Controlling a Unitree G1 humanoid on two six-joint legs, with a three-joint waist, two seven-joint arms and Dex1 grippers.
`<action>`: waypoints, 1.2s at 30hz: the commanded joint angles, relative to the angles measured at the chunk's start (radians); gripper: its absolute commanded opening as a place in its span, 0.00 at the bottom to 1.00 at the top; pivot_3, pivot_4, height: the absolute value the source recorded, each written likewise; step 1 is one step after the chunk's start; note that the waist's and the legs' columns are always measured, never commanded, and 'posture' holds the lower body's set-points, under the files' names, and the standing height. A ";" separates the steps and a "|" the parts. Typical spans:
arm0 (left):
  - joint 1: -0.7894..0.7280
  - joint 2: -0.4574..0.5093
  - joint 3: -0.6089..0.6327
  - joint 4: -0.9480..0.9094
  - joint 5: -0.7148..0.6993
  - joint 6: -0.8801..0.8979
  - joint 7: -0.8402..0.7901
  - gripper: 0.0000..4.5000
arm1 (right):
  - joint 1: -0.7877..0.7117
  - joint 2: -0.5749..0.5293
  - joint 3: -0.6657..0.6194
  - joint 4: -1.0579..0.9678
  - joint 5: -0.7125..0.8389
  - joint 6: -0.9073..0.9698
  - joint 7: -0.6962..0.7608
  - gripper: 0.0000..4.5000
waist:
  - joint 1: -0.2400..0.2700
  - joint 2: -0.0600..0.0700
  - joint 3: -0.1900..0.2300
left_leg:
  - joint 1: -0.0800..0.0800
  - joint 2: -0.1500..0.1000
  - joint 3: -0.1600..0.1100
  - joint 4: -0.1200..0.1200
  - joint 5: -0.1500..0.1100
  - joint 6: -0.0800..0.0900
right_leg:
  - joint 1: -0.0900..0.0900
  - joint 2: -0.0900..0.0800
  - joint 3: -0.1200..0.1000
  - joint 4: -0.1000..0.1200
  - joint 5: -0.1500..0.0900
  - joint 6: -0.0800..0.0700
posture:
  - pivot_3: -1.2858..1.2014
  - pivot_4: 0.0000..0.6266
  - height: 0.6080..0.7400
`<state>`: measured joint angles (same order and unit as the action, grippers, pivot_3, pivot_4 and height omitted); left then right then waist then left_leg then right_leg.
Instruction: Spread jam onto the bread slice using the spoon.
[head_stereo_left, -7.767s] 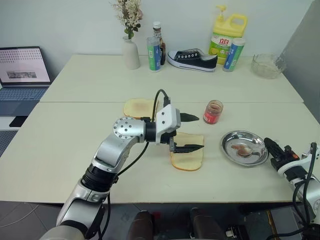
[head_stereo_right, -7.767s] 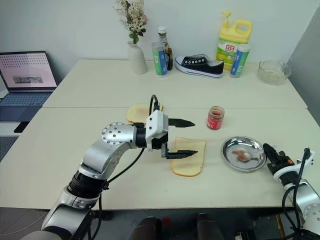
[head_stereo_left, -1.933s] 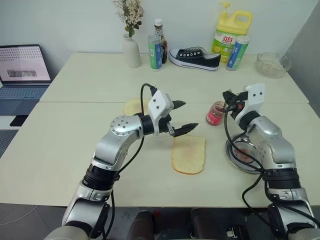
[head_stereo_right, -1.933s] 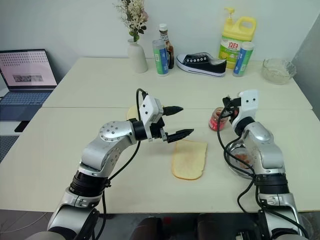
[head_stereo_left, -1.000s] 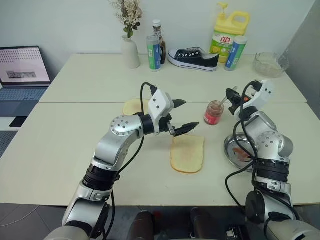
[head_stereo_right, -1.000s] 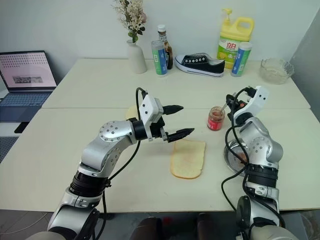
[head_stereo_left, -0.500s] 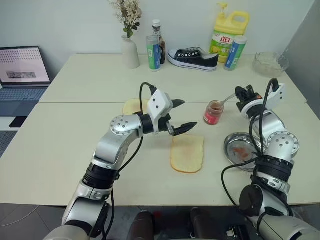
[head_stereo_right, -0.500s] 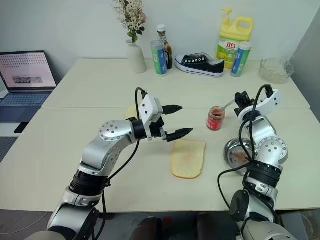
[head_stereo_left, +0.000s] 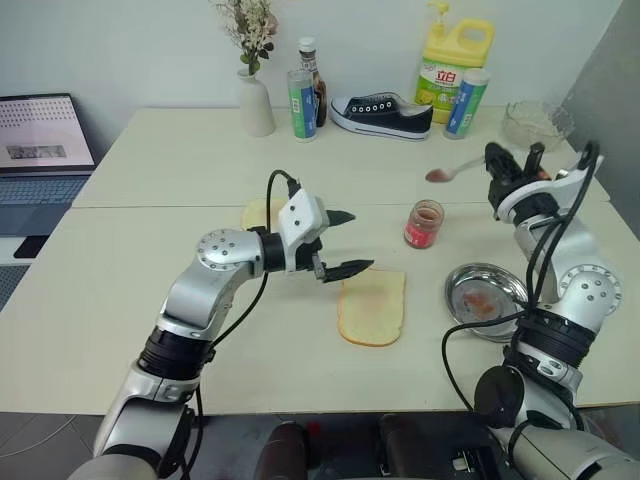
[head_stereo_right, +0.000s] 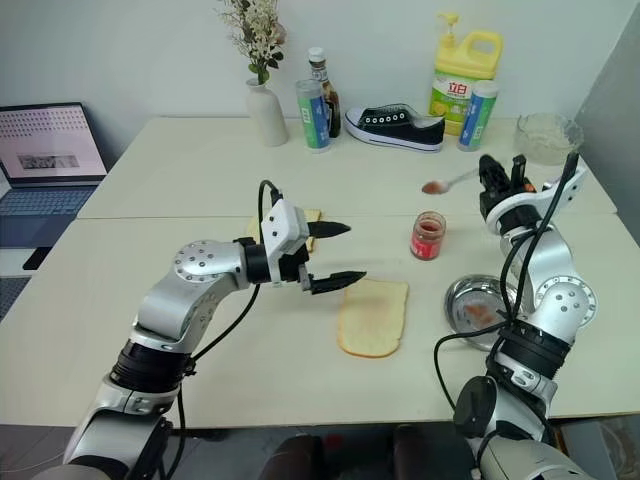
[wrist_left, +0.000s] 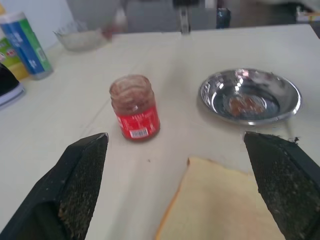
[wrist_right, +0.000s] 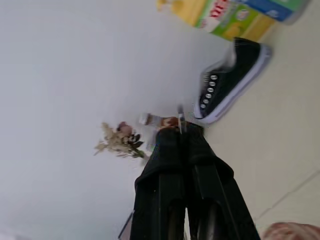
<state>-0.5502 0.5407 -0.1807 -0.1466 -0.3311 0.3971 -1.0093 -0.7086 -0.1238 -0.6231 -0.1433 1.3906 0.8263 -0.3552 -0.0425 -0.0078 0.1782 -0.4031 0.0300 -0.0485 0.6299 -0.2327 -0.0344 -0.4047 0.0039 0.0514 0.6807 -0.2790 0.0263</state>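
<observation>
The bread slice (head_stereo_left: 372, 305) lies flat on the table in front of me, pale yellow with a faint reddish smear. Just behind it my left gripper (head_stereo_left: 360, 240) hovers open and empty, pointing toward the jam jar (head_stereo_left: 424, 223), which stands open to the right of the slice. Through the left wrist view I see the jar (wrist_left: 135, 107) and the slice's corner (wrist_left: 225, 200) between its fingers (wrist_left: 80, 180). My right gripper (head_stereo_left: 497, 165) is raised above and right of the jar, shut on the spoon (head_stereo_left: 450, 171). The spoon's reddish bowl points left in the air.
A round steel dish (head_stereo_left: 484, 297) with a red smear sits right of the slice. A smaller slice (head_stereo_left: 262, 212) lies behind my left arm. Along the back stand a vase (head_stereo_left: 253, 108), bottles (head_stereo_left: 300, 92), a shoe (head_stereo_left: 382, 108), a yellow detergent bottle (head_stereo_left: 445, 65) and a glass bowl (head_stereo_left: 532, 124). A laptop (head_stereo_left: 40, 135) is far left.
My right gripper has lifted the spoon up and away from the jar's mouth and rolled its wrist. My left gripper has drawn back a little to the left, still open.
</observation>
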 joint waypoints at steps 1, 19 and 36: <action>0.048 0.089 0.034 -0.095 -0.059 0.014 -0.106 1.00 | 0.042 -0.063 0.117 -0.161 0.126 0.081 -0.012 0.01 | -0.002 0.000 0.000 | 0.000 0.000 0.000 0.000 0.000 0.000 | 0.000 0.000 0.000 0.000 -0.001 -0.001 | 0.52 0.24 1.00; 0.283 0.271 0.109 -0.253 -0.166 0.095 -0.161 1.00 | 0.402 -0.345 0.703 -0.508 -0.521 -0.041 0.457 0.01 | -0.005 -0.003 0.001 | 0.000 0.001 -0.003 0.000 0.000 0.000 | 0.000 0.000 -0.004 0.000 -0.006 0.000 | 0.52 0.24 1.00; 0.313 0.282 0.115 -0.265 -0.160 0.087 -0.128 1.00 | 0.390 -0.239 0.666 -0.389 -0.618 -0.025 0.543 0.01 | 0.004 -0.006 0.003 | 0.000 0.001 -0.003 0.001 0.000 0.000 | 0.000 0.001 -0.004 0.000 -0.006 0.000 | 0.52 0.24 1.00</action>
<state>-0.2384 0.8140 -0.0929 -0.3803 -0.4859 0.4945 -1.1438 -0.3171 -0.3864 0.0697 -0.5396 0.7491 0.7851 0.2118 -0.0384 -0.0140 0.1813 -0.4029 0.0310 -0.0520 0.6306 -0.2327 -0.0345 -0.4043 0.0045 0.0475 0.6810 -0.2851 0.0262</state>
